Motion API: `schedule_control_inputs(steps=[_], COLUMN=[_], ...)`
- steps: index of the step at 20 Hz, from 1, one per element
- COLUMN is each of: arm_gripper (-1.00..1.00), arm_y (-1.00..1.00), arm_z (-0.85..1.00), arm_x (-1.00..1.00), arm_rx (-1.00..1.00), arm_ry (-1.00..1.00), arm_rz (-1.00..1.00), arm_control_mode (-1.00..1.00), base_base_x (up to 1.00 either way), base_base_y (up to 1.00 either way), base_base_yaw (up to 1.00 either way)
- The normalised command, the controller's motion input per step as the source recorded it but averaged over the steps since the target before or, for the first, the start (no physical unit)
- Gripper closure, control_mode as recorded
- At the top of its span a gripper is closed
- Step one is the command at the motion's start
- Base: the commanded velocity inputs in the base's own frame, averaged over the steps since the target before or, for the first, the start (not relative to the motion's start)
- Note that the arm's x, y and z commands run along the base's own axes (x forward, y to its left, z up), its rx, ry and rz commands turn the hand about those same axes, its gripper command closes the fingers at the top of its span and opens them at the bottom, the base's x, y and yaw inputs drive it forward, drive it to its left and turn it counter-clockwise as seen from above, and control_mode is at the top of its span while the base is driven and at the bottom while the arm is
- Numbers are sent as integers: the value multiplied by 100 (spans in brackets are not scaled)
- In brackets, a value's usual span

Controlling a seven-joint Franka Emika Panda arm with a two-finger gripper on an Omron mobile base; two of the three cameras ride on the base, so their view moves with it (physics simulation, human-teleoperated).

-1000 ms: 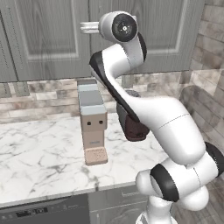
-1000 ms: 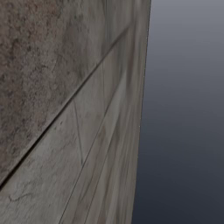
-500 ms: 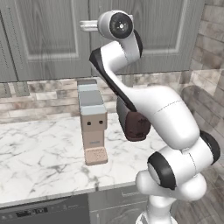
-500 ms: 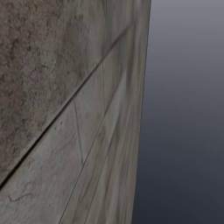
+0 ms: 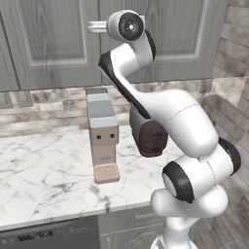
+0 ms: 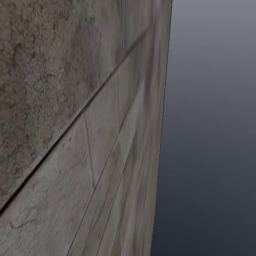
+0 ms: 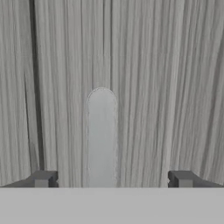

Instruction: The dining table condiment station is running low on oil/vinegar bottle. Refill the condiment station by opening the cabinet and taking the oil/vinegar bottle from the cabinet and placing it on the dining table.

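Observation:
The cabinet (image 5: 48,48) is a grey wood-grain wall unit above the counter, and its doors are closed. My gripper (image 5: 93,26) is raised against the door seam. In the hand view the cabinet door (image 7: 175,65) is very close. Its slim grey bar handle (image 7: 101,131) stands between my open fingertips (image 7: 43,178) without touching either. The gripper (image 7: 113,179) holds nothing. The oil/vinegar bottle is hidden and the dining table is out of view.
A grey and tan coffee machine (image 5: 103,136) stands on the marble counter (image 5: 39,175) below the cabinet. A stone-tile backsplash (image 5: 48,112) runs behind it, and an appliance front (image 5: 44,236) sits under the counter. The right base view faces a stone wall (image 6: 60,125) at close range.
The arm's elbow and forearm have shifted a little while the hand stays at the cabinet door. The jaws remain wide apart.

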Motion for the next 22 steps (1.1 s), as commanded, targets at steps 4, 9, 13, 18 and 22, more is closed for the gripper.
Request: schedule_control_inputs(steps=[4,9,13,18,22], arm_gripper=[100,100,100,100,100], arm_y=[3,4,13,18,14], arm_z=[0,0,0,0,0], arm_x=[44,31,26,31,23], arm_rx=[0,0,0,0,0], arm_ry=[0,0,-2,0,0], arm_rz=[0,0,-1,-1,0], arm_control_mode=[-100,-100,-100,-100,-100], base_base_x=[0,0,0,0,0], base_base_y=[0,0,0,0,0], base_base_yaw=[0,0,0,0,0])
